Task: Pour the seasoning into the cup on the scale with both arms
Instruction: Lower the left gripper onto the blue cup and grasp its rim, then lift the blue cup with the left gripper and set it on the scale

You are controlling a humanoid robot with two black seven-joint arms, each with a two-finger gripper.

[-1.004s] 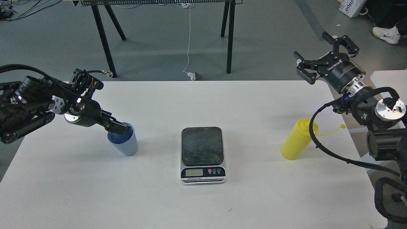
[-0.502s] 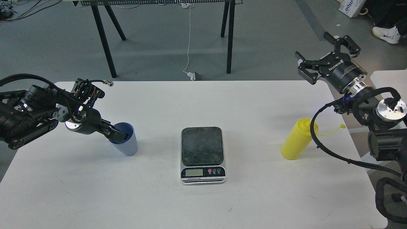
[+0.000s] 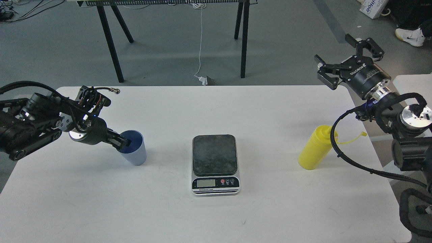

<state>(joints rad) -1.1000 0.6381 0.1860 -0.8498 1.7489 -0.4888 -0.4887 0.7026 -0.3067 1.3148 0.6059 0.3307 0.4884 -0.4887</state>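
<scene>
The light-blue cup (image 3: 136, 154) stands upright on the white table (image 3: 216, 216), left of the scale (image 3: 214, 164). My left gripper (image 3: 122, 143) is at the cup's left rim, with its tip at or just inside the opening; its fingers are dark and cannot be told apart. The scale's dark plate is bare. The yellow seasoning bottle (image 3: 315, 149) stands at the right, with its tethered cap (image 3: 363, 134) hanging open to the right. My right gripper (image 3: 345, 56) is open and empty, held high beyond the table's far right corner, well above the bottle.
A black cable (image 3: 337, 152) of my right arm loops just in front of the bottle's top. Black legs (image 3: 243, 37) of another table stand on the grey floor behind. A white cord (image 3: 201, 40) hangs down there.
My left gripper has dropped to the cup's left rim. The right gripper has barely shifted. Cup, scale and bottle stay put.
</scene>
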